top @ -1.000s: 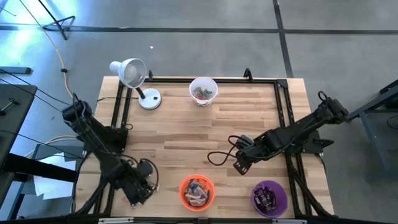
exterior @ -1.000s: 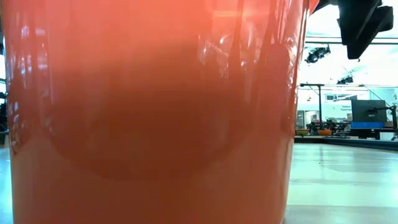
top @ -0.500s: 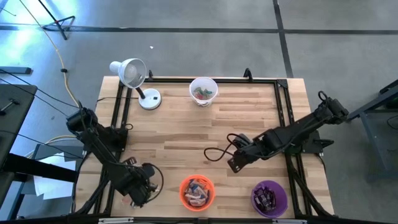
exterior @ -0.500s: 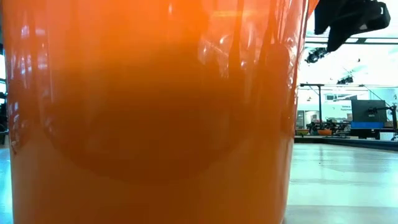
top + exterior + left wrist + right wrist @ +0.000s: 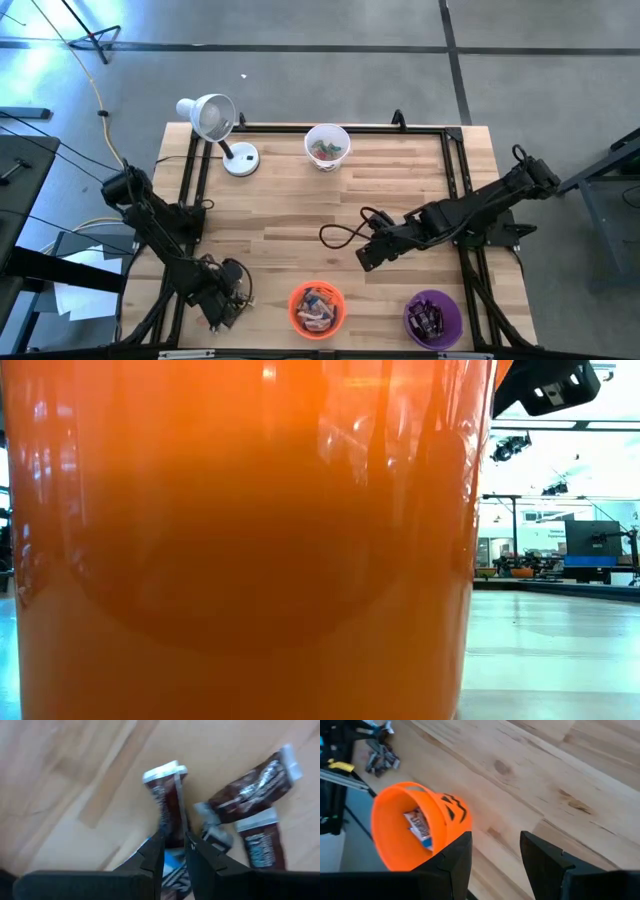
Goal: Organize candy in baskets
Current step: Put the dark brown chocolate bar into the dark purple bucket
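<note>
My left gripper [image 5: 222, 300] hangs pointing down over a small heap of candy near the table's front left. Its fingers [image 5: 175, 847] stand narrowly open on either side of one end of a dark brown bar [image 5: 167, 810] that lies flat on the wood. More brown bars [image 5: 250, 785] and a blue-wrapped piece [image 5: 170, 865] lie around it. My right gripper [image 5: 365, 258] is open in the air, a little right of mid-table, slanting down toward the orange basket [image 5: 415, 830]. The orange [image 5: 317, 308], purple [image 5: 432, 318] and white [image 5: 327, 146] baskets all hold candy. My left gripper comes from above with a fingertip [image 5: 152, 855] on each side of the end of the brown bar [image 5: 170, 837]. I cannot tell whether the fingertips touch it. The bar lies flat on the table.
A white desk lamp [image 5: 215, 120] stands at the far left corner. A black frame rail [image 5: 340, 128] runs along the table's edges. The orange basket's wall [image 5: 250, 540] fills the low view. Bare wood [image 5: 290, 215] lies between the arms.
My left gripper has come down toward the candy heap, still pointing down, with its gap unchanged. My right gripper has gone toward the table's left edge and has turned at the wrist, its fingers still open.
</note>
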Robot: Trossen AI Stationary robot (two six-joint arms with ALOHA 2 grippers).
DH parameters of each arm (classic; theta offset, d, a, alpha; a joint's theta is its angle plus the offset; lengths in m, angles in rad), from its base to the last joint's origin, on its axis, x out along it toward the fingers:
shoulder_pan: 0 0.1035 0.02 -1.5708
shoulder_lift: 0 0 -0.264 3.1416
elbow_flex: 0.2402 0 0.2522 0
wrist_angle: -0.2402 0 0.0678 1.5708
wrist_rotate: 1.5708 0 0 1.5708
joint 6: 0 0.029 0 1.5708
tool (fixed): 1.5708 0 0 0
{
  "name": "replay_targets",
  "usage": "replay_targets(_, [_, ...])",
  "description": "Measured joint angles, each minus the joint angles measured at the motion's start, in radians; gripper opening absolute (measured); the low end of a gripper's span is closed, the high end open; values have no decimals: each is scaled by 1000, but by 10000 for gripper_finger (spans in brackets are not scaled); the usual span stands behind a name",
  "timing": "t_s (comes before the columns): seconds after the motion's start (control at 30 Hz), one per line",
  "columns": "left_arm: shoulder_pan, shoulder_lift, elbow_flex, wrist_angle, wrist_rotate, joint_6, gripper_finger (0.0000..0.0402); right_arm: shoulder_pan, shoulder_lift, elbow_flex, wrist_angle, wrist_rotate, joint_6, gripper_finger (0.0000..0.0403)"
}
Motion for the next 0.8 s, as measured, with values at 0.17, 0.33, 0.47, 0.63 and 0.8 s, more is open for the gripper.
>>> replay_targets(0.17, [-19, -52, -47, -18, -1, -28, 63, -17, 0, 0, 27, -13, 17, 161])
replay_targets(0.33, [-28, -72, -102, 53, -6, -34, 63, -38, 0, 0, 28, -13, 49, 161])
replay_targets(0.47, [-28, -73, -143, 170, -8, -35, 63, -48, 0, 0, 42, -26, 52, 161])
replay_targets(0.63, [-28, -73, -145, 194, -9, -35, 63, -58, 0, 0, 46, -56, 48, 161])
replay_targets(0.8, [-19, -73, -145, 190, -4, -36, 63, -59, 0, 0, 46, -66, 41, 161])
